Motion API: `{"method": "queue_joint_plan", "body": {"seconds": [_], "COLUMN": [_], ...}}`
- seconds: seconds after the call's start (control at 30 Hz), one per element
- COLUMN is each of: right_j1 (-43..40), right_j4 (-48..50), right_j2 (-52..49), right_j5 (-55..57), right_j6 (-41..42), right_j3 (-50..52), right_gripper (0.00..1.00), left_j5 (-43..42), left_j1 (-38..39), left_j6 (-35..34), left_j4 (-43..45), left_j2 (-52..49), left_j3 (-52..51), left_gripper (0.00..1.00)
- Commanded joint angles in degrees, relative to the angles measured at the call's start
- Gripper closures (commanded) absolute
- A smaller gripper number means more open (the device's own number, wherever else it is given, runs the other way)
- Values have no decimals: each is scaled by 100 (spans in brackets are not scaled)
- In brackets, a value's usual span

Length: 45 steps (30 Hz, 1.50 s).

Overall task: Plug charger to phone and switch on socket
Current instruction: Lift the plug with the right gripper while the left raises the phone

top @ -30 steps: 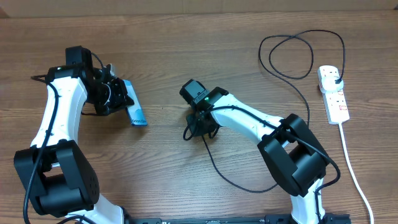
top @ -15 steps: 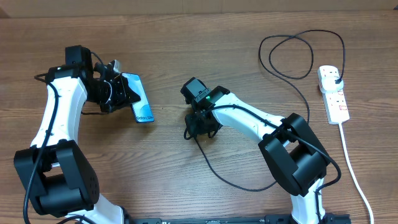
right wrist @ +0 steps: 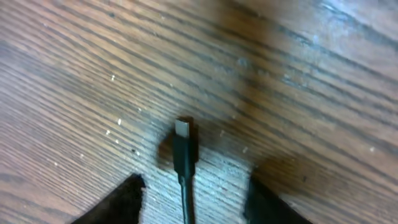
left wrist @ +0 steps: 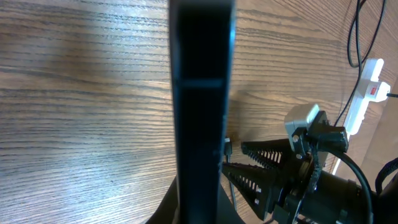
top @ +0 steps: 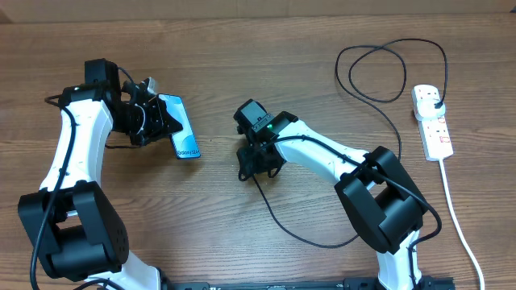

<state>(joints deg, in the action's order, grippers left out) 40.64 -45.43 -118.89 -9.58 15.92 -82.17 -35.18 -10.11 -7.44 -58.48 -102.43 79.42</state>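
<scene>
**Step in hand:** taking up the charger's connector end, ahead of insertion. Nothing has yet been plugged into the phone.

**Left arm:** The left gripper point(top: 164, 122) is closed on the slim, black-edged smartphone with a pale blue-white screen point(top: 184, 133). The phone is held front and back at one long edge at the left of the brown wood-grain table point(top: 242, 48) and appears edge-on in the left wrist view. It is lifted clear of the wood.

**Right arm:** The right gripper point(top: 256, 165) is lowered over the middle of the table with its jaws about half parted, and nothing is held. In the right wrist view, the small connector tip point(right wrist: 181, 132) of the long thin black charger cable point(top: 300, 234) lies flat on the wood between the two dark fingers point(right wrist: 115, 202), touched by neither.

**Socket:** The narrow white extension strip with red switches point(top: 435, 133) lies at the far right, well apart from both arms. The cable's black plug point(top: 435, 101) is seated at its far end. The switch position cannot be read.

**Next move, as judged:** The jaws must be closed on the cable just behind the tip, leaving the metal end exposed. The tip must then be lifted and aligned with the phone's port, which is not visible here. A skewed or slipping grip would spoil the alignment. The switch is to be pressed afterwards.
</scene>
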Motion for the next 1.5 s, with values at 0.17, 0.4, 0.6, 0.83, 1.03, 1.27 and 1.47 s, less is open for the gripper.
{"method": "queue_joint_plan", "body": {"seconds": [0.17, 0.4, 0.6, 0.83, 1.03, 1.27, 1.47], "right_j1": [136, 662, 717, 717, 719, 719, 719], "right_j4": [59, 79, 42, 61, 149, 142, 122], "right_j2": [-83, -83, -83, -83, -83, -205, -210], "right_j5": [457, 1165, 1320, 1405, 1403, 1401, 1377], "right_j6": [79, 238, 378, 348, 308, 310, 313], "right_j3": [85, 85, 85, 85, 85, 85, 81], "right_gripper": [66, 67, 72, 73, 73, 79, 94], "left_j5": [-232, -229, -232, -229, -229, -227, -229], "left_j1": [15, 15, 15, 15, 15, 15, 15], "left_j6": [122, 103, 103, 103, 103, 105, 103], "left_j4": [4, 0, -2, -42, -44, -70, -74], "left_j2": [55, 55, 55, 55, 55, 55, 55], "left_j3": [2, 2, 2, 2, 2, 2, 2], "left_gripper": [96, 96, 96, 96, 96, 96, 96]}}
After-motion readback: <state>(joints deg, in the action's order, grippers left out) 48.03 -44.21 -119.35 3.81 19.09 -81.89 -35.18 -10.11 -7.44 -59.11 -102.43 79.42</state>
